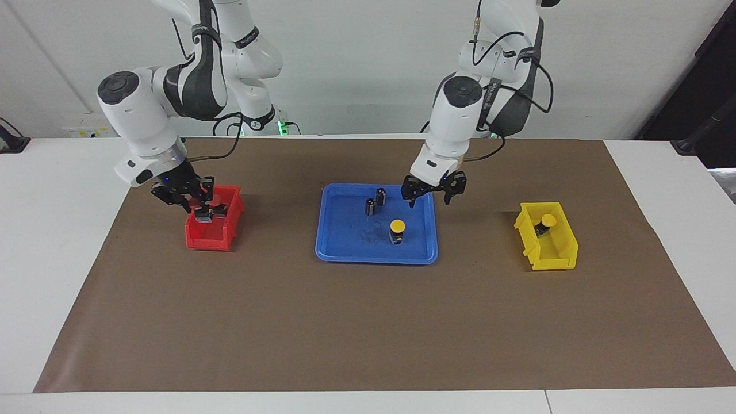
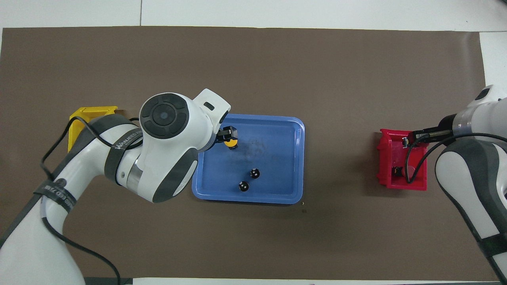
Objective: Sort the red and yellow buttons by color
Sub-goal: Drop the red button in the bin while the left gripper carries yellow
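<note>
Two dark cylinders (image 1: 375,201) stood in the blue tray (image 1: 345,253) nearest the robots, a yellow button (image 1: 397,230) farther out. The left gripper (image 1: 434,195) was held open above the tray. The right gripper (image 1: 198,208) (over the red bin (image 1: 210,236)) was clamped on a red button (image 1: 208,206). Another yellow button (image 1: 545,223) lay in the yellow bin (image 1: 552,259).
</note>
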